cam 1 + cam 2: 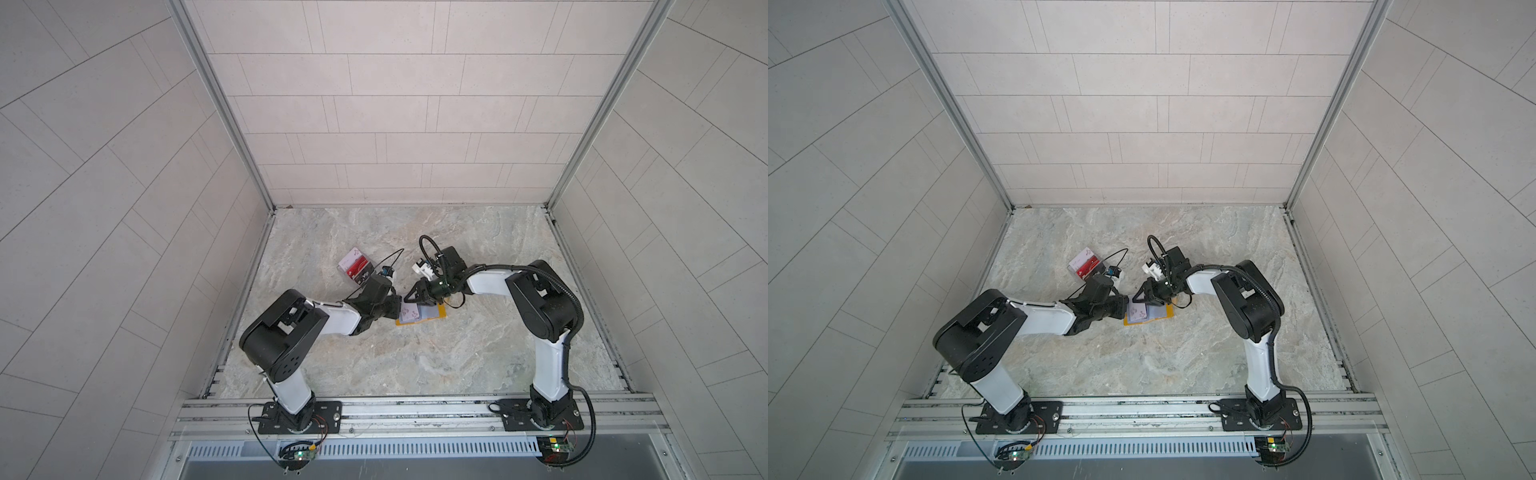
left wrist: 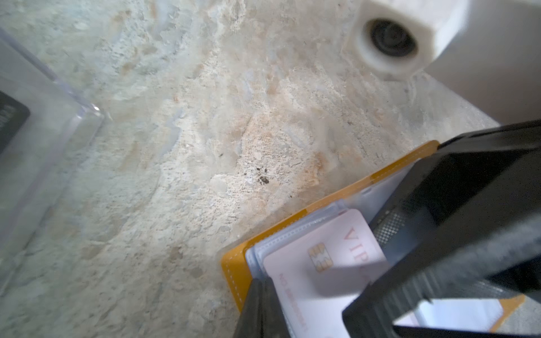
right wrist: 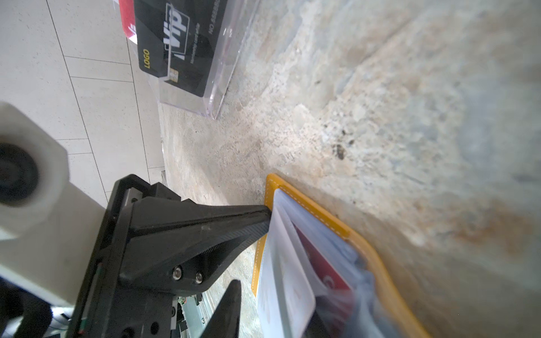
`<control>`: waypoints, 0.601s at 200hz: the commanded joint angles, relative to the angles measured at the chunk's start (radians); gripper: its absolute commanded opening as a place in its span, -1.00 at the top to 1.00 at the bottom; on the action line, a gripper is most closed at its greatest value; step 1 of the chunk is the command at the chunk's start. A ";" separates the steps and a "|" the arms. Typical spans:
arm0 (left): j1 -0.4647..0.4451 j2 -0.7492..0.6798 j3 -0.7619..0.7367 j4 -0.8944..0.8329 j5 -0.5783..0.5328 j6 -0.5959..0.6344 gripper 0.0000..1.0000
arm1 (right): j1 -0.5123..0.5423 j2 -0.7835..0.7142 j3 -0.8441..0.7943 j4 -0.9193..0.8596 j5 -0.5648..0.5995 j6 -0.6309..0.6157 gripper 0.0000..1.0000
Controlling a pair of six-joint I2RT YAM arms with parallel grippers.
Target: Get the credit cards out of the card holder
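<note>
Left hand [image 2: 259,289], black, nearest the lens, was noted pressed together at the edge of the whitish pink-printed plastic card [image 2: 316,281]; whether card or sleeve was pinched could not be told. Right hand [image 1: 409,295]: fingers partly apart over the clear sleeves [image 3: 336,234], grip not determinable. Mustard-yellow booklet card holder [image 2: 234,269] was found open mid-desk [image 2: 175,146]. Cards were judged light, stiff, slick; best taken by an exposed edge. Counted: two cards seen in holder (whitish, red card [image 3: 325,263]), three in one clear plastic box [image 3: 216,87].

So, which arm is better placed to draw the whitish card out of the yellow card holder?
Left, probably: the left gripper is shut with its tips right at the exposed corner of the whitish card in the card holder. The right gripper sits over the card holder, better suited to steadying it.
</note>
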 commanded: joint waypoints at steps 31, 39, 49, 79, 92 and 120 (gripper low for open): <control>-0.007 0.021 -0.034 -0.089 0.009 0.000 1.00 | -0.016 -0.007 -0.044 0.092 -0.056 0.017 0.42; -0.007 0.021 -0.034 -0.091 0.008 0.000 1.00 | -0.021 -0.014 -0.050 0.103 -0.064 0.020 0.42; -0.007 0.023 -0.036 -0.092 0.007 0.000 1.00 | -0.026 -0.023 -0.055 0.112 -0.074 0.020 0.43; -0.007 0.025 -0.035 -0.093 0.004 0.000 1.00 | -0.040 -0.036 -0.077 0.182 -0.113 0.057 0.44; -0.007 0.024 -0.035 -0.093 0.003 -0.002 1.00 | -0.041 -0.033 -0.077 0.187 -0.115 0.059 0.44; -0.007 0.020 -0.035 -0.097 0.002 -0.002 1.00 | -0.050 -0.028 -0.087 0.197 -0.116 0.063 0.44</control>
